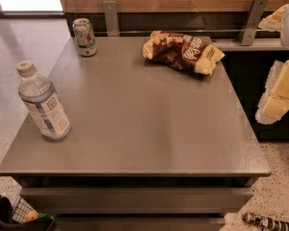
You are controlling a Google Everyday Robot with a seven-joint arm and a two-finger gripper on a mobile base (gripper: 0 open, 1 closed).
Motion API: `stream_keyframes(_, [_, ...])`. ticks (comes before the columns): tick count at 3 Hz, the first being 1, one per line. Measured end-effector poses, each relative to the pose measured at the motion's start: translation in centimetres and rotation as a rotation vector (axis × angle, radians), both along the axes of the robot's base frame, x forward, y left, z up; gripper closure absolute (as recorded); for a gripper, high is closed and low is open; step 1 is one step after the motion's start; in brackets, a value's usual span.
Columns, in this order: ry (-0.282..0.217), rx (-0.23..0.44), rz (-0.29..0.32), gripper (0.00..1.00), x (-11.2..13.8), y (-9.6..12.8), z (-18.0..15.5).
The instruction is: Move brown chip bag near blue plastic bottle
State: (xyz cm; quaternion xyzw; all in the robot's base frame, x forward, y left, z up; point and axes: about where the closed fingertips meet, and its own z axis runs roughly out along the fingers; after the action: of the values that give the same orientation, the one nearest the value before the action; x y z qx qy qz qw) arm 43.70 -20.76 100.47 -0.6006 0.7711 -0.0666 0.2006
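Observation:
The brown chip bag [183, 51] lies crumpled at the far right of the grey table [144, 124], dark brown with pale yellow ends and white script. The blue plastic bottle [42, 102] stands upright near the table's left edge, clear with a white cap and a white-and-blue label. My gripper [279, 93] hangs off the table's right side, pale yellow and white, apart from the bag and lower in the picture than it. It holds nothing that I can see.
A green-and-white drink can [85, 37] stands at the table's far left corner. A wooden wall with metal brackets [253, 13] runs behind the table. A dark bag [9, 215] sits on the floor at front left, and a striped object [267, 222] at front right.

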Motion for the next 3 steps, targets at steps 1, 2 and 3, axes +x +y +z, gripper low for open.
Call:
stream_keyframes(1, [-0.001,0.000,0.000,0.00,0.0,0.0,0.0])
stream_keyframes(2, [-0.064,0.053,-0.008,0.00,2.7,0.5,0.4])
stream_keyframes(3, [-0.174,0.181,-0.045,0.00,8.7,1.5,0.8])
